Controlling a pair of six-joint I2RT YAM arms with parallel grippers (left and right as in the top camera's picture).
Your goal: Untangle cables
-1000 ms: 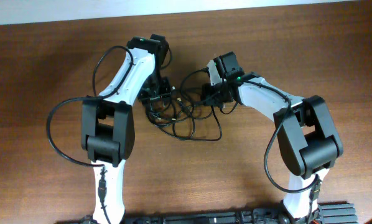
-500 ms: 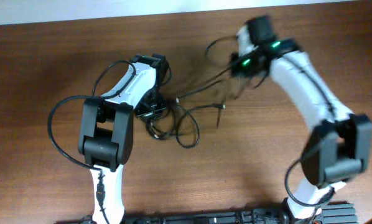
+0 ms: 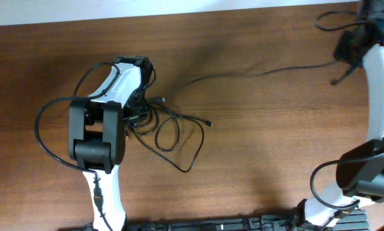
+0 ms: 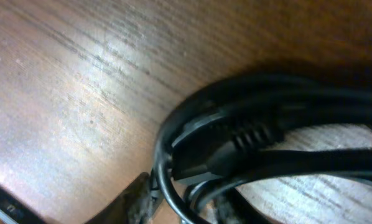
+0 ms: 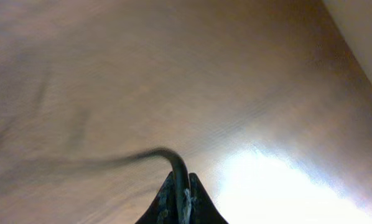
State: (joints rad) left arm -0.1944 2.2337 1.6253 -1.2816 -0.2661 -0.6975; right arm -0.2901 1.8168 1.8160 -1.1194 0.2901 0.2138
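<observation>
A tangle of thin black cables [image 3: 169,128] lies on the wood table left of centre, with loops and a plug end [image 3: 208,122]. My left gripper [image 3: 139,110] is partly open at the bundle's left part; the left wrist view shows cords and a ribbed plug [image 4: 248,140] at the jaws [image 4: 183,205]. One cable [image 3: 256,72] is stretched from the bundle to the far right. My right gripper [image 3: 354,50] is shut on that cable's end, raised near the table's back right; the right wrist view shows the cord [image 5: 173,163] between the fingers [image 5: 181,199].
The thicker black wires of the arms loop beside the left arm [image 3: 47,128] and right arm [image 3: 320,173]. The table's back edge [image 3: 192,11] runs close behind the right gripper. A dark rack [image 3: 211,224] lies along the front edge.
My right gripper has swung far to the right and back, drawing one cable out straight. The bundle and my left gripper shifted slightly left, and the loops have loosened.
</observation>
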